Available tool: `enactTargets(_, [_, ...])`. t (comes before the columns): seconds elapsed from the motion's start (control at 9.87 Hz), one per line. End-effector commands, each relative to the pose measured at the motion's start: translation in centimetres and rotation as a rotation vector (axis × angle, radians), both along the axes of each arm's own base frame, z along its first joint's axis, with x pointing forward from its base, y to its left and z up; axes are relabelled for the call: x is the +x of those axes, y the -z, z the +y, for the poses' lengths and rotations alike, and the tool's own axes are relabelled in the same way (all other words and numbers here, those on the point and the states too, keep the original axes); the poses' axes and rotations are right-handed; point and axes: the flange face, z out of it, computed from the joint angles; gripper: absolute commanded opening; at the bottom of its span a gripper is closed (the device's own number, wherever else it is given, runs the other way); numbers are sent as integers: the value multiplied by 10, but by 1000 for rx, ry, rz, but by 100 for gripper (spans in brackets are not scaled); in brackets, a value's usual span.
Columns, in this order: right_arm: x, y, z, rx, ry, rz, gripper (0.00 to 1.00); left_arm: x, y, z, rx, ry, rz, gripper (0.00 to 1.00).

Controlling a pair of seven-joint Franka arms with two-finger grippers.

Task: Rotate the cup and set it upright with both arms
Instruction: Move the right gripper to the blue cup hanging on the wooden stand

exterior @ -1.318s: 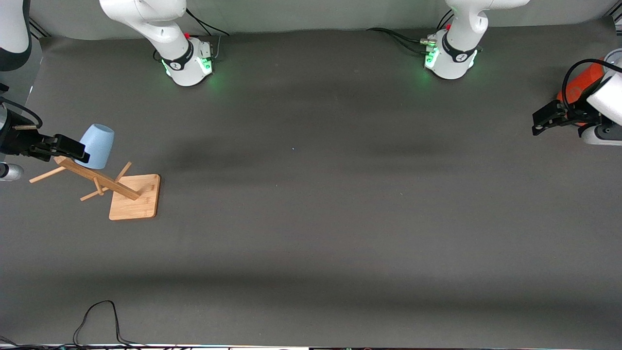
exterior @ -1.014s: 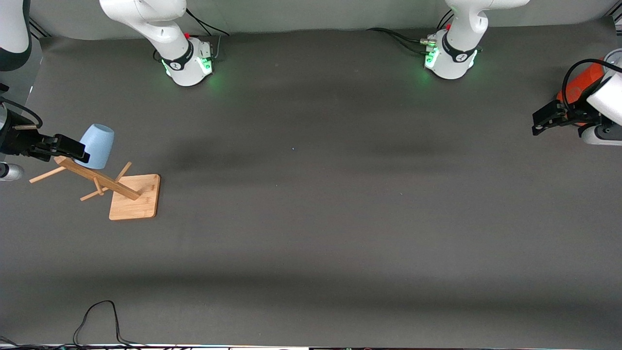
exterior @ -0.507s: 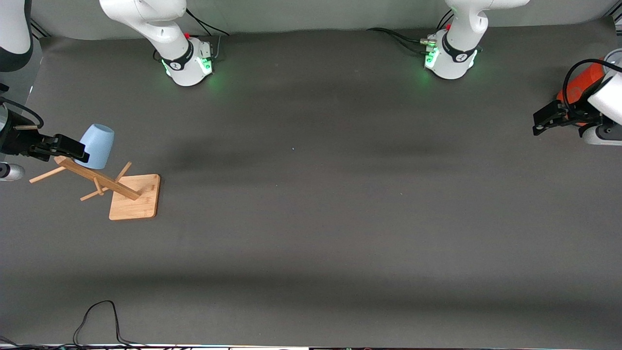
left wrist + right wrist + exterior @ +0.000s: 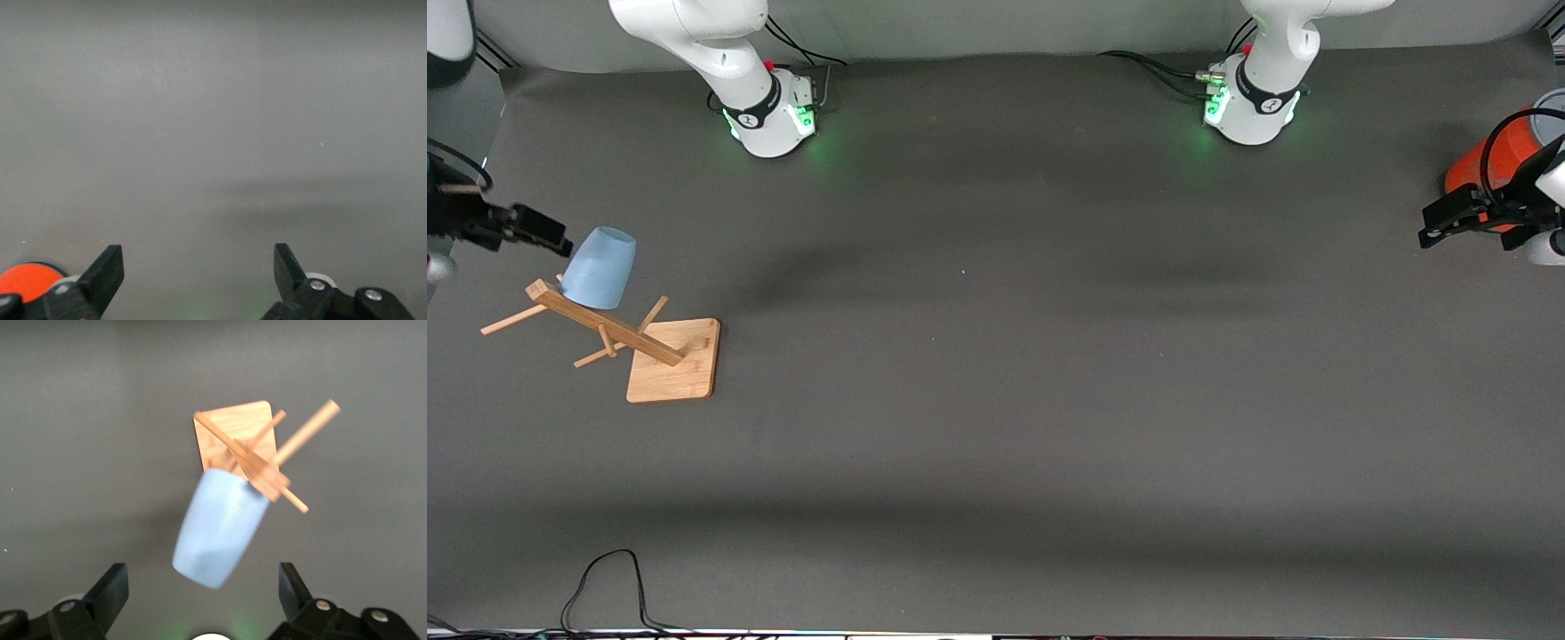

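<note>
The pale blue cup (image 4: 600, 268) hangs upside down and tilted on a peg of a wooden rack (image 4: 605, 331), its narrow base uppermost. My right gripper (image 4: 556, 242) is open and empty, up beside the cup's base and not touching it. In the right wrist view the cup (image 4: 217, 527) points its base toward the open gripper (image 4: 203, 587), with the rack (image 4: 237, 437) under it. My left gripper (image 4: 1436, 227) is open and empty over the left arm's end of the table, as the left wrist view (image 4: 199, 267) shows.
An orange cylinder with a grey lid (image 4: 1489, 160) stands beside the left gripper and shows in the left wrist view (image 4: 27, 280). The rack's square wooden base (image 4: 674, 360) lies on the dark mat. A black cable (image 4: 605, 578) loops at the table's near edge.
My right gripper has drawn away from the cup and rack. My left gripper has shifted slightly toward the table's end. The cup stays on the rack.
</note>
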Motion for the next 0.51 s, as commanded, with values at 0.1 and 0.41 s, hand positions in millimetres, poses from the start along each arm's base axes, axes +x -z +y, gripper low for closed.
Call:
enactTargets(0.1, [-18,5,-8,-1,-19,-9,100,-3,-5,-7,-12,19,-2,100])
enactTargets(0.41, [-11,18,-20,27,143,2,100,-3,-7,-8,-13,20,-7,100])
